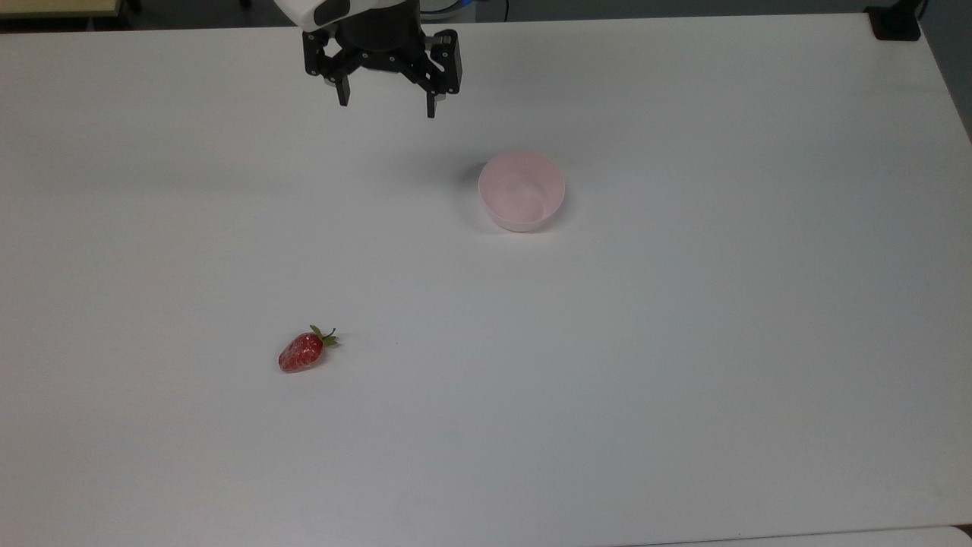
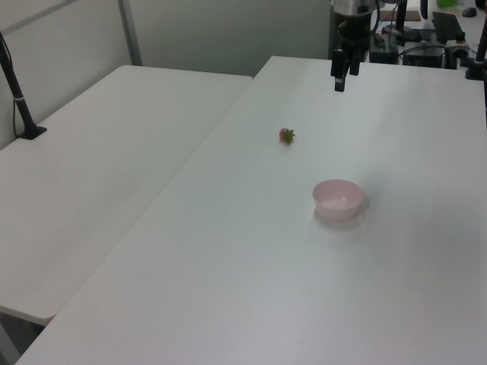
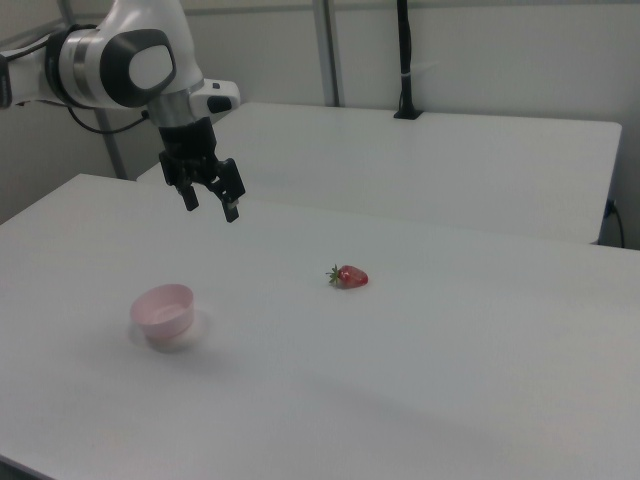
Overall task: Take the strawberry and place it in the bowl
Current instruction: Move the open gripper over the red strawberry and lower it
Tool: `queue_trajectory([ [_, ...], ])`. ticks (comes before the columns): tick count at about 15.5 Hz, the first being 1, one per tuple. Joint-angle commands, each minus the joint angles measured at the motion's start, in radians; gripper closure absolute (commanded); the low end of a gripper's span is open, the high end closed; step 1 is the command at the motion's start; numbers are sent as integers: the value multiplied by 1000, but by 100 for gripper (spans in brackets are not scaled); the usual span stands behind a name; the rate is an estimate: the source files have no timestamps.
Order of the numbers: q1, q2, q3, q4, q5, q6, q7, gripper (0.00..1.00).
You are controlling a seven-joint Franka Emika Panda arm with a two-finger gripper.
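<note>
The gripper [image 1: 387, 106] hangs at the top of the top view, left of centre, above the white table [image 1: 683, 380], its two black fingers spread apart with nothing between them; in the right view it [image 3: 211, 207] sits at the upper left. The strawberry [image 1: 303, 352] lies on its side in the lower left of the top view, well apart from the gripper. The pink bowl [image 1: 522, 191] stands upright just above the frame's centre with nothing inside.
</note>
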Motion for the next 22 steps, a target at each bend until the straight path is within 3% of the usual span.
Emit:
queue_trajectory([
  [1,-30,4,1,17,9,-31,-33,0],
  [12,-26,9,-1,17,49,-13,-51,0],
  [16,-40,119,1,49,57,129,-21,0],
  [17,-49,156,0,74,55,164,34,1],
  [18,-55,190,-5,86,45,194,118,8],
  [22,-80,273,-30,98,43,367,322,10],
])
